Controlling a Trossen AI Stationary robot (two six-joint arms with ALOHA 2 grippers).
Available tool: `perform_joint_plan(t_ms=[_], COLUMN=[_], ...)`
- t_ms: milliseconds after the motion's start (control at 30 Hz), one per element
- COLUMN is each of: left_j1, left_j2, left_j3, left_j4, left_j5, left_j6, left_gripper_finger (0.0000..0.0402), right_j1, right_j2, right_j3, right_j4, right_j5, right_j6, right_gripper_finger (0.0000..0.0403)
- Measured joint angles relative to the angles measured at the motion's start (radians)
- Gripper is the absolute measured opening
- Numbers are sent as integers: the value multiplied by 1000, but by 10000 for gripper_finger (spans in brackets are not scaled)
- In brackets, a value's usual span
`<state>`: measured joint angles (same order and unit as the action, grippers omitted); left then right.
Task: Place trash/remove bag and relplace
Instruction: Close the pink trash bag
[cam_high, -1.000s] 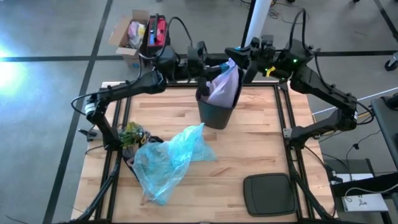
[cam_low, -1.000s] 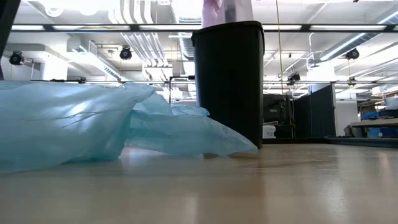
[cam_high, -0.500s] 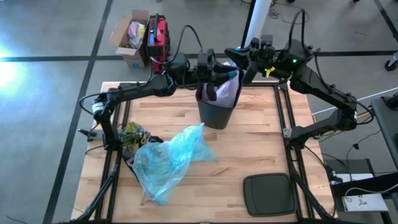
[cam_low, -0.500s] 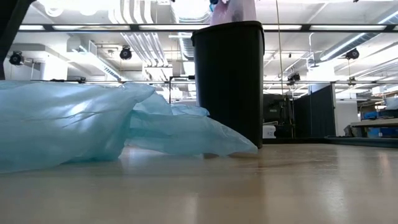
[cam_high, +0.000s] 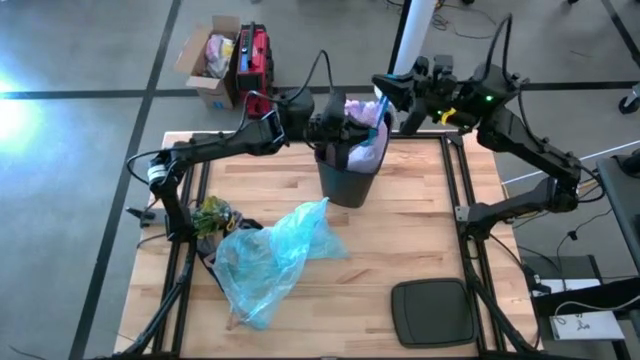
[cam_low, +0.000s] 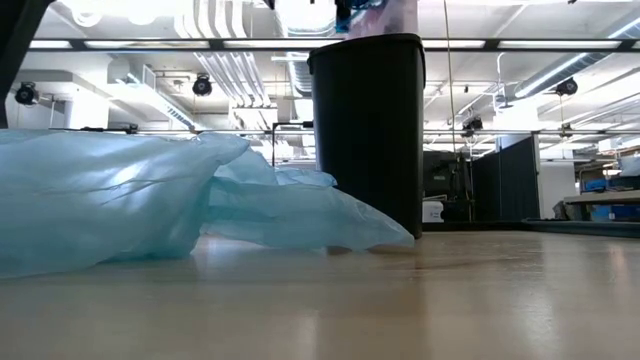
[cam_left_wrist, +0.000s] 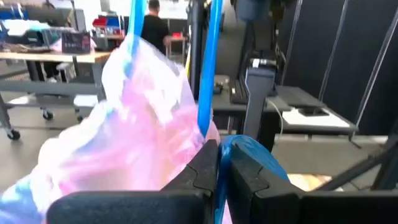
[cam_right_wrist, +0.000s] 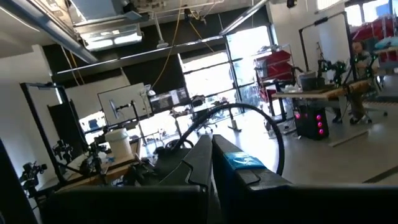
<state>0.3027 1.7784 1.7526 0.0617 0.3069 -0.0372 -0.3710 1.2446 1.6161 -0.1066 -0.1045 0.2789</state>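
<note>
left gripper (cam_left_wrist: 217, 163) (pinched tight), on bag (cam_left_wrist: 134, 124) drawstring

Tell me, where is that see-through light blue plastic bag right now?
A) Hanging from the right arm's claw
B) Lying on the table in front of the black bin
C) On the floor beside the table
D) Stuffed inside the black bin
B: the light blue bag lies crumpled on the wooden table, apart from the black bin and held by neither arm.

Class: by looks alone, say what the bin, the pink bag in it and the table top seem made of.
Bin: likely hard plastic, black, dull sheen. Bag: thin plastic film, translucent pink, crinkled. Table: wood, pale jointed strips with visible grain.
</note>
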Motion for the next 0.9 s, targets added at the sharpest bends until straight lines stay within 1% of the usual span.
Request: perform_joint_plan(t_ms=[167, 267, 367, 467, 567, 633, 700, 800, 900], left_j1=[-1, 2, 8, 15, 20, 23, 23, 15, 7], left_j2=[-31, -63, -101, -112, -90, -67, -42, -16, 4], left_j3=[-1, -1, -1, 2, 2, 1, 1, 1, 1], left_j4=[-46, -40, 9, 68, 87, 92, 121, 186, 199], left_j5=[0, -6, -9, -19, -60, -61, -51, -2, 0], left_j6=[14, 26, 44, 54, 50, 29, 7, -18, -27], left_gripper_finger=[3, 4, 4, 4, 4, 4, 4, 4, 4], right_j1=[0, 0, 0, 0, 1, 5, 9, 15, 21], right_j2=[-25, -30, -32, -32, -28, -22, -17, -8, -5], right_j3=[0, 0, 0, 0, 0, 0, 0, 0, 0], right_j4=[-29, -55, -86, -105, -93, -92, -94, -90, -92], right_j5=[0, 0, -3, -27, -119, -164, -167, -166, -166], right_j6=[-12, -11, -12, -15, -19, -11, -8, -5, -5], right_gripper_finger=[0, 0, 0, 0, 0, 0, 0, 0, 0])
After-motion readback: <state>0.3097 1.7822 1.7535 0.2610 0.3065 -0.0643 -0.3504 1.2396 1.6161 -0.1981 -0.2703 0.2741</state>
